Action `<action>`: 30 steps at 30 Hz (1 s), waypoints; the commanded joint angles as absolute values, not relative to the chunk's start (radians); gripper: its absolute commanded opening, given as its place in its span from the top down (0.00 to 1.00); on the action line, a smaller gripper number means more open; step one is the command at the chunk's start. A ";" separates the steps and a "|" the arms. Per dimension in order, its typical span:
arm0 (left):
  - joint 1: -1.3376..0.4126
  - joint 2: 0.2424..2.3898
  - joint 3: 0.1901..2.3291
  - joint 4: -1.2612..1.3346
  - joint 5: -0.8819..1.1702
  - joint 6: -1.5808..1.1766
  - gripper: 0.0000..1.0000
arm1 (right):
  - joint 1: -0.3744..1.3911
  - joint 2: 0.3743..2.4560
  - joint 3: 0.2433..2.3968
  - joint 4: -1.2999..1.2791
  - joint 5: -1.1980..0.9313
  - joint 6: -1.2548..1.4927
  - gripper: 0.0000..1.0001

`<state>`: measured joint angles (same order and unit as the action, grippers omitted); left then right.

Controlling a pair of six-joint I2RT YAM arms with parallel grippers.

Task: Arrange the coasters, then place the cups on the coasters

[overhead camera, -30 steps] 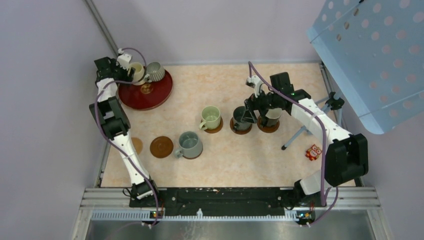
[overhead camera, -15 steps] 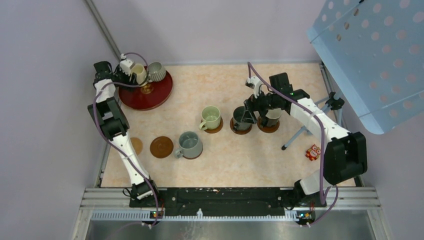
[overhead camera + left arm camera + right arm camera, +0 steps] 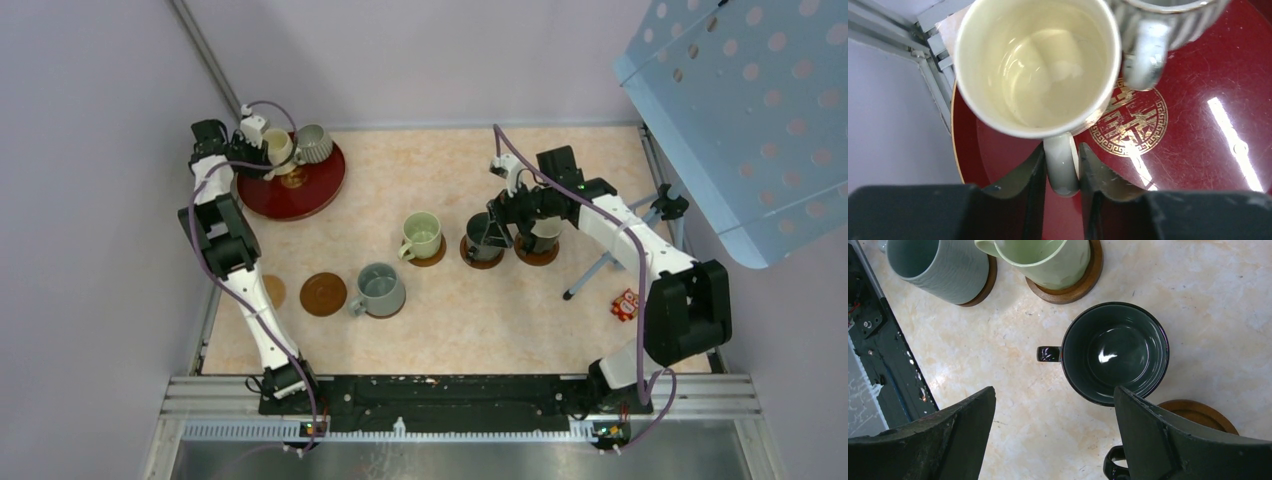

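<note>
On the dark red tray (image 3: 300, 192) at the back left stands a cream cup (image 3: 279, 148) (image 3: 1038, 65), and my left gripper (image 3: 258, 146) (image 3: 1061, 152) is shut on its handle (image 3: 1062, 167). Beside it on the tray is a ribbed grey cup (image 3: 312, 143) (image 3: 1168, 20). Pale green (image 3: 421, 235), dark green (image 3: 484, 240) (image 3: 1115, 352), another dark (image 3: 541, 237) and grey-green (image 3: 381, 288) cups each sit on a coaster. One brown coaster (image 3: 323, 293) lies bare. A lighter tan coaster (image 3: 273, 290) is half hidden by the left arm. My right gripper (image 3: 506, 214) (image 3: 1054, 390) hangs open over the dark cups.
A red figure lies at the right, near a thin metal stand (image 3: 600, 265). A blue perforated panel (image 3: 740, 110) overhangs the back right corner. The black base rail (image 3: 440, 390) runs along the near edge.
The left jaws have closed onto the cream cup's handle, and the left wrist has shifted a little toward the tray. The right arm has barely moved.
</note>
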<state>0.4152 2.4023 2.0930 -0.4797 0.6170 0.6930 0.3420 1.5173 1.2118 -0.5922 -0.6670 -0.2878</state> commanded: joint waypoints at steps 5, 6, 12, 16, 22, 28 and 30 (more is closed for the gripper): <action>0.410 2.283 1.971 -0.500 0.630 0.632 0.83 | 0.333 1.515 1.264 -0.572 -0.706 -0.281 0.13; 0.410 2.257 1.933 -0.500 0.632 0.643 0.84 | 0.333 1.512 1.265 -0.574 -0.708 -0.281 0.13; 0.412 2.160 1.807 -0.562 0.601 0.660 0.90 | 0.334 1.491 1.263 -0.580 -0.715 -0.279 0.13; 0.419 2.144 1.787 -0.656 0.577 0.703 0.93 | 0.333 1.476 1.257 -0.585 -0.711 -0.281 0.13; 0.423 2.162 1.767 -0.703 0.489 0.769 0.81 | 0.333 1.463 1.254 -0.591 -0.707 -0.287 0.13; 0.422 2.241 1.874 -0.743 0.476 0.773 0.65 | 0.334 1.469 1.258 -0.587 -0.711 -0.282 0.13; 0.420 2.269 1.914 -0.748 0.484 0.766 0.63 | 0.333 1.472 1.261 -0.586 -0.714 -0.278 0.13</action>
